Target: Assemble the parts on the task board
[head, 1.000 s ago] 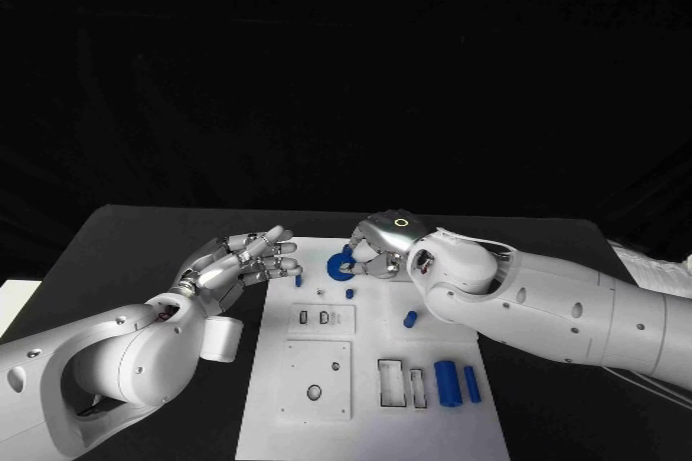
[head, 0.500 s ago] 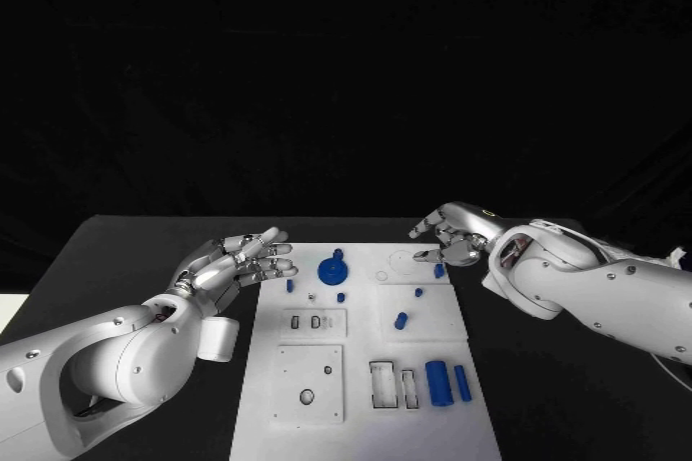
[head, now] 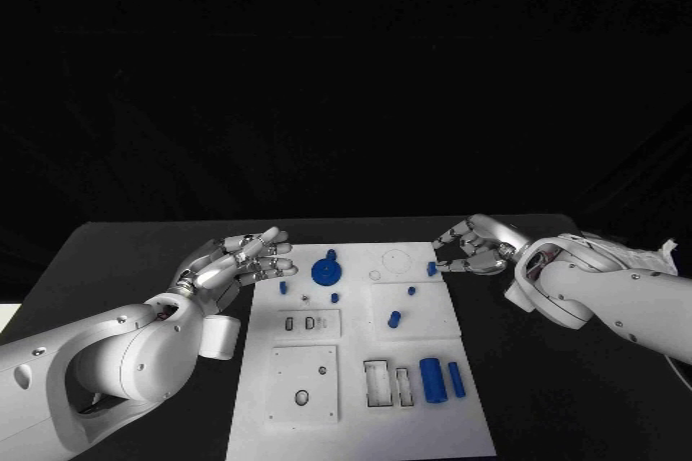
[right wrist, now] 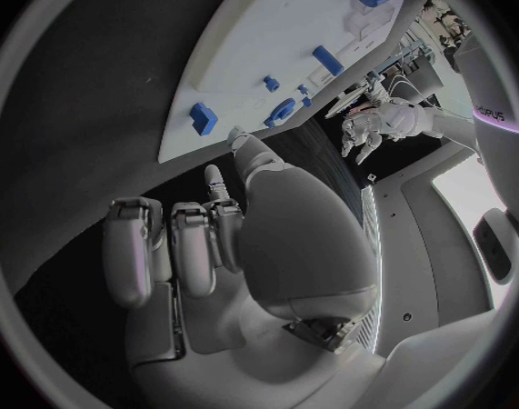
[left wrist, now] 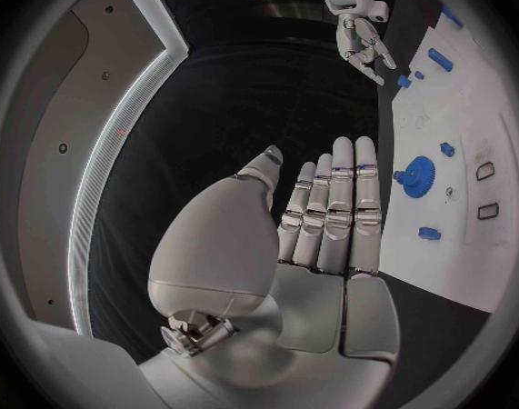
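A: From the head camera: the board (head: pixel 361 381) lies mid-counter (head: pixel 130 251), the right hand (head: pixel 476 249) just off its far right corner, fingers loosely curled and apart, nothing in them that I can see.

B: And the left hand (head: pixel 238 264)?

A: Just beside the board's far left edge, fingers straight and close together, holding nothing. The gear (head: pixel 327 273) sits on the board's far left part, between the two hands. Small pegs (head: pixel 394 320) dot the middle, and two cylinders (head: pixel 433 380) lie near the right edge, close to the robot.

B: Over to the left wrist camera.

A: Flat palm, fingers (left wrist: pixel 333 211) side by side, empty. The gear (left wrist: pixel 416 174) is on the board just past the fingertips, apart from them.

B: Right wrist camera?

A: Fingers (right wrist: pixel 174 250) bent forward, nothing between them; board edge (right wrist: pixel 214 136) just beyond, a small block (right wrist: pixel 203 116) on it nearest the hand.

B: So what could spoil this?

A: My guess: those little pegs stand close together. A hand reaching in with spread fingers could knock one over or off the board. Nothing pins the board either, as far as I can see, so a sideways push might slide it. And the cylinders look ready to roll.
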`<state>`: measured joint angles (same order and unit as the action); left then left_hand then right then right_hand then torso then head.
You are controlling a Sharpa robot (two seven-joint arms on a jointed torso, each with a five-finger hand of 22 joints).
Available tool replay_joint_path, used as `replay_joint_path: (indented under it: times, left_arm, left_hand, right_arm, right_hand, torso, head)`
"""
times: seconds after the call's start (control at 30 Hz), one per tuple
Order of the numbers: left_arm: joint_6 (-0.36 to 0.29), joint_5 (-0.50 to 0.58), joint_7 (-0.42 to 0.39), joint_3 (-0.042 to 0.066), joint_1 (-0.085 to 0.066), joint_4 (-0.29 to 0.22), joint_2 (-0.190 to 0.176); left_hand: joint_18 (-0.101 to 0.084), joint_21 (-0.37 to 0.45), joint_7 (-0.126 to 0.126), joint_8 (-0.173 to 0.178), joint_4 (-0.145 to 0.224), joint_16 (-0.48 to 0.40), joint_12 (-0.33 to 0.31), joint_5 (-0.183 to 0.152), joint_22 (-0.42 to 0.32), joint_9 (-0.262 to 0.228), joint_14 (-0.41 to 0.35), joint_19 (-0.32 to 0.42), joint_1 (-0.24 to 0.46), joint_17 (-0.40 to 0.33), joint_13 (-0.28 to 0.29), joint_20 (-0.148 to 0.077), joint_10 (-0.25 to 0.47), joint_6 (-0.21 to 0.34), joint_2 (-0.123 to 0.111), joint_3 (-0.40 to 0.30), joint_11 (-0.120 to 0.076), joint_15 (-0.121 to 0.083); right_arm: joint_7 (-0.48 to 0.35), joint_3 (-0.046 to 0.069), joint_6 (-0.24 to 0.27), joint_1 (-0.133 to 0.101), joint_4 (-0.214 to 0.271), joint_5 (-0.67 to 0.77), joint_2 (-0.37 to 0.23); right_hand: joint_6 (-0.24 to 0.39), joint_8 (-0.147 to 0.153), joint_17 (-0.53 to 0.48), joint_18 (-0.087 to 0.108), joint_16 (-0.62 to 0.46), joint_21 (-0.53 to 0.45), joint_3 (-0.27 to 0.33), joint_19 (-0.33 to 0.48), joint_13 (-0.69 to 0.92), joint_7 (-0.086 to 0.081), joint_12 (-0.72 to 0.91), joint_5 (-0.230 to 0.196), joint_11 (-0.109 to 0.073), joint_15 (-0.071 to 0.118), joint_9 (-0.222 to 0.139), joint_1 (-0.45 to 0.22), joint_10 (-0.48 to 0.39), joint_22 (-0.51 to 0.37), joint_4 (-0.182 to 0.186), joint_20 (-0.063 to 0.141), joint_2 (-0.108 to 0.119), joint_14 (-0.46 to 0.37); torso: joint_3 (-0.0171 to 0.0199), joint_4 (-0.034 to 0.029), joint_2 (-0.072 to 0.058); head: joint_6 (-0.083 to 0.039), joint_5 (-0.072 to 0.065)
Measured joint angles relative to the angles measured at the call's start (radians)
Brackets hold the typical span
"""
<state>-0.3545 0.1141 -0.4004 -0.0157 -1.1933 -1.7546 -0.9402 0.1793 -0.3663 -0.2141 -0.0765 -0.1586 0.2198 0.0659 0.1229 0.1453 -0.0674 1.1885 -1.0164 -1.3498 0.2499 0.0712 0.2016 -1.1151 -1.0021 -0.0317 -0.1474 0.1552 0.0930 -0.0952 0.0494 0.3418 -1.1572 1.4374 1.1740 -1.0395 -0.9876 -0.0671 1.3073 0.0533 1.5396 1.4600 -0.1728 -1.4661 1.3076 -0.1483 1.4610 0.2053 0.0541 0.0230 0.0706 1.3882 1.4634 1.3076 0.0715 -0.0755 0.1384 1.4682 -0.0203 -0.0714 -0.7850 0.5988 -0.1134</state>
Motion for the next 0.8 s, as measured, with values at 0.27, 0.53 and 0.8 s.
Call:
replay_joint_path:
  times: [0.27, 0.53, 0.8]
  left_arm:
    - [0.002, 0.000, 0.000, -0.001, 0.001, 0.005, 0.005]
    - [0.003, 0.000, 0.000, -0.001, 0.002, 0.007, 0.005]
    - [0.003, 0.000, 0.000, -0.001, 0.002, 0.008, 0.005]
  left_hand:
    - [0.000, 0.000, 0.000, 0.000, 0.000, 0.000, 0.000, 0.000, 0.000, 0.000, 0.000, 0.000, 0.000, 0.000, 0.000, 0.000, 0.000, 0.000, 0.000, 0.000, 0.000, 0.000]
    - [0.000, 0.000, 0.000, 0.000, 0.000, 0.000, 0.000, 0.000, 0.000, 0.000, 0.000, 0.000, 0.000, 0.001, 0.000, 0.000, 0.000, 0.000, 0.000, 0.000, 0.000, 0.000]
    - [0.000, 0.000, 0.000, 0.000, 0.000, 0.000, 0.000, 0.000, 0.000, 0.000, 0.000, 0.000, 0.000, 0.001, 0.000, 0.000, 0.000, 0.000, 0.000, 0.000, 0.000, 0.000]
  right_arm:
    - [-0.016, 0.001, -0.009, 0.013, -0.046, -0.014, 0.037]
    - [-0.020, 0.001, -0.013, 0.027, -0.090, -0.014, 0.064]
    - [-0.020, 0.001, -0.022, 0.033, -0.105, -0.011, 0.073]
  right_hand:
    - [0.000, 0.000, 0.001, 0.000, 0.000, 0.000, 0.000, 0.000, 0.000, 0.000, 0.000, 0.004, 0.000, 0.000, 0.000, -0.004, 0.000, 0.000, 0.000, 0.000, 0.004, 0.000]
    - [0.000, 0.000, 0.001, 0.000, 0.000, 0.000, 0.000, 0.000, 0.000, 0.000, 0.005, 0.004, 0.000, 0.000, 0.000, -0.004, 0.000, 0.000, 0.000, 0.000, 0.004, 0.000]
    - [0.000, 0.000, 0.001, 0.000, 0.000, 0.000, 0.000, 0.000, 0.000, 0.000, 0.005, 0.004, 0.000, 0.000, 0.002, -0.011, 0.000, 0.000, 0.000, 0.000, -0.003, 0.000]
  torso:
    - [-0.0007, -0.0050, 0.001]
    - [-0.0012, -0.0047, 0.000]
    - [-0.0019, -0.0042, 0.000]
  head:
    - [0.006, -0.005]
    - [0.010, -0.002]
    - [0.015, -0.002]
